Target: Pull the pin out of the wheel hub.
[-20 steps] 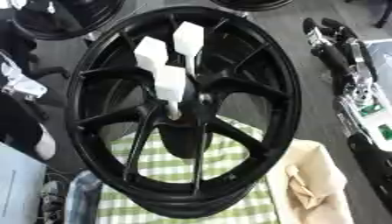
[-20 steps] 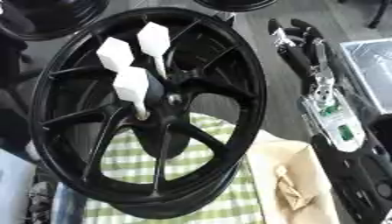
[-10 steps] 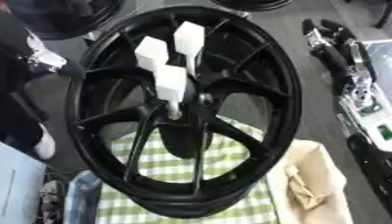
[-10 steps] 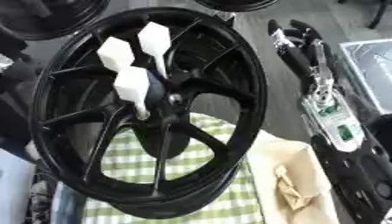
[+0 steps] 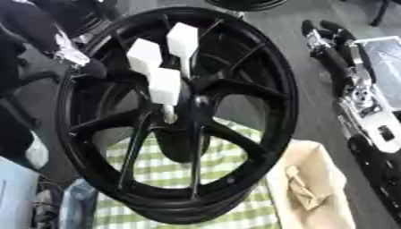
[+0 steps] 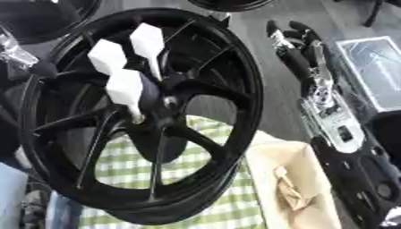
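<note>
Three white block-headed plastic pins point(image 5: 165, 86) stand in one black spoked metal wheel hub point(image 5: 192, 103); right hand point(image 6: 291, 44) beside rim, fingers straight, empty.

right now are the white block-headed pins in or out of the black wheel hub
In. All three white block-headed pins stand with their stems seated at the centre of the black spoked wheel hub; no hand touches them.

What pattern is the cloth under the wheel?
Green and white checks on the cloth, clearest in the left eye view.
</note>
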